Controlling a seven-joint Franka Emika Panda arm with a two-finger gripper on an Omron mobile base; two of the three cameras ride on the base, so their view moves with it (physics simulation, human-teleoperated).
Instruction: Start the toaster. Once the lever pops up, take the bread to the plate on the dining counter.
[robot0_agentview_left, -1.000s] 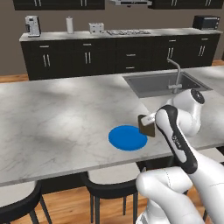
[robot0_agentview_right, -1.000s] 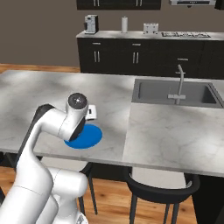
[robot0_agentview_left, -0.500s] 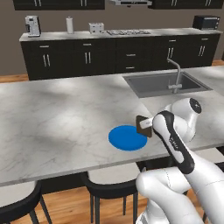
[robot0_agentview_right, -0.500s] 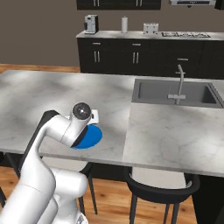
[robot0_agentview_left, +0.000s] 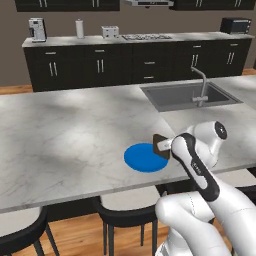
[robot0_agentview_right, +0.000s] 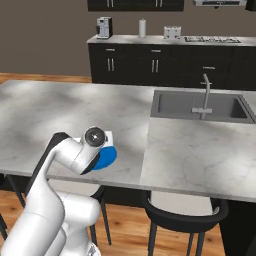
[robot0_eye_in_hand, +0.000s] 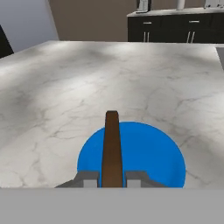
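My gripper is shut on the bread, a thin dark brown slice held on edge. It hangs just over the right part of the blue plate on the dining counter. The hand view looks along the bread, which stands upright between my fingertips above the plate; whether it touches the plate I cannot tell. My arm hides most of the plate in the right base view. The toaster stands far off on the back counter.
A steel sink with its faucet is set into the counter to the right of the plate. Black stools stand along the near edge. The back counter carries a coffee machine, a white canister and a microwave.
The hand has carried the bread a little to the left over the plate, and the wrist has swung nearer the counter's front edge. The gripper has stayed shut.
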